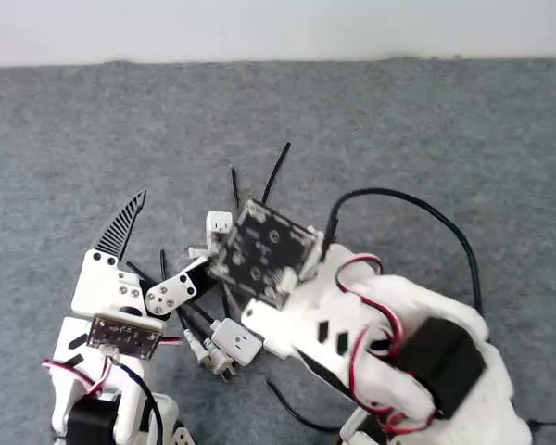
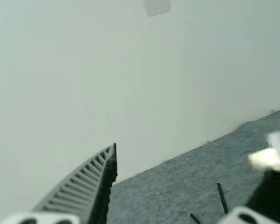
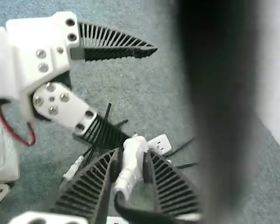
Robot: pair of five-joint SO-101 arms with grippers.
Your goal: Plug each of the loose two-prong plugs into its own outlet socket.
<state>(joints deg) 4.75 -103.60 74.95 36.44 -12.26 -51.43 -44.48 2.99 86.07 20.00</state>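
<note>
My right gripper (image 3: 130, 157) is shut on a white two-prong plug (image 3: 129, 164), held upright between its ribbed black fingers (image 3: 95, 179). A white outlet socket (image 3: 159, 143) lies on the grey carpet just beyond it. From above, the right wrist's camera board (image 1: 264, 250) covers that grip. One white socket (image 1: 220, 225) sits beside the board, and another socket (image 1: 239, 341) lies nearer me with a pronged plug (image 1: 208, 357) next to it. My left gripper (image 1: 171, 234) is wide open and holds nothing. Its lower finger (image 3: 100, 131) touches or nearly touches the held plug.
Black cable stubs (image 1: 276, 171) stick out over the carpet behind the sockets. A looped black cable (image 1: 445, 232) runs from the right arm. A pale wall (image 2: 130, 70) bounds the carpet's far edge.
</note>
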